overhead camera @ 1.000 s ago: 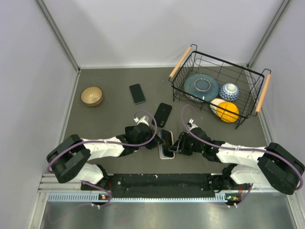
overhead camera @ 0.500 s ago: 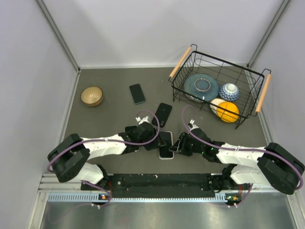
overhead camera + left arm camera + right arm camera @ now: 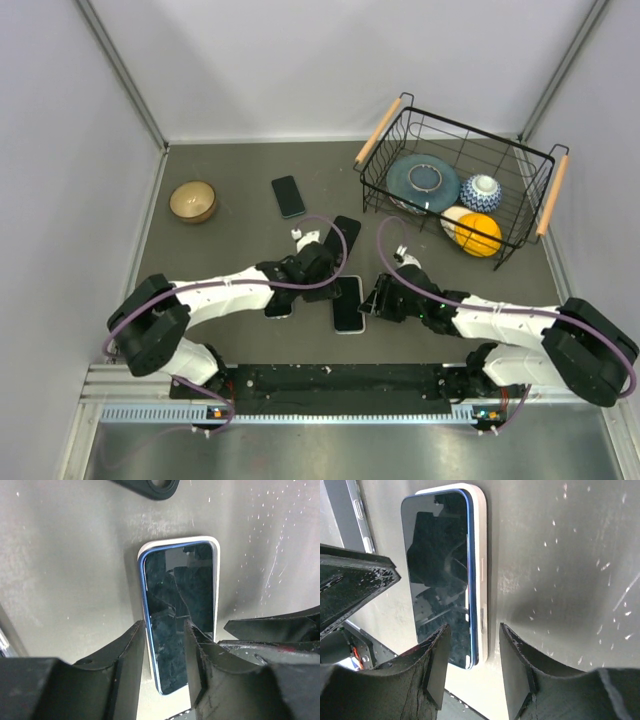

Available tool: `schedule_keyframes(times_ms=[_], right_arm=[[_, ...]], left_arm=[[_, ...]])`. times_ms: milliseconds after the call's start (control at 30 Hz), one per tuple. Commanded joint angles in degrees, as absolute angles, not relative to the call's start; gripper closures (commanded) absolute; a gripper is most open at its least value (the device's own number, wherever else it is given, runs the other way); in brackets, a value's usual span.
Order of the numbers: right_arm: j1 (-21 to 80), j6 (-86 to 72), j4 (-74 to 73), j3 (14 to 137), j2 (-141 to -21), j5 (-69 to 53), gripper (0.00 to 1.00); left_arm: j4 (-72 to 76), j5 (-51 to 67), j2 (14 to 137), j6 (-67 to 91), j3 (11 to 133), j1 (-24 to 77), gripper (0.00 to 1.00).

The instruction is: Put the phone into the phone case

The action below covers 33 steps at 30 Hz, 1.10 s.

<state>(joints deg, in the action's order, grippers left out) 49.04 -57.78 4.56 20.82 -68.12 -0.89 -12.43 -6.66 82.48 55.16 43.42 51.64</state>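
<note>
Centrally, near the front of the table (image 3: 220,250), one blue-rimmed phone (image 3: 347,302) lies screen up in the one white phone case (image 3: 481,555), between the two arms. The left jaws stand partly parted over its screen and hold nothing, while the right jaws stand partly parted astride its side edge, with no visible grip. Farther back lie one second phone (image 3: 288,196) and one black case (image 3: 350,228), with one tan bowl (image 3: 193,201) at the left and one wire basket (image 3: 377,131) at the right holding one plate (image 3: 423,182), one patterned bowl (image 3: 481,190) and one orange (image 3: 478,234).
</note>
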Motion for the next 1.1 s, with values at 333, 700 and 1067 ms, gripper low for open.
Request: schedule_keyframes(times_ms=[333,700,1067], right_arm=[[48.69,-51.06,8.16,28.65,-78.48,-1.48,0.57],[47.55,-51.32,19.25,24.70,-82.97,-4.48,0.64],[47.55,-51.59,16.70,21.36,-76.74,-2.90,0.55]], left_arm=[[-13.19,-5.02,91.84,49.31,50.54,50.27,0.78],[0.63,4.92,90.62,51.23,43.07,50.36,0.94],[-10.54,0.71,84.82,50.81,44.03,50.27,0.72]])
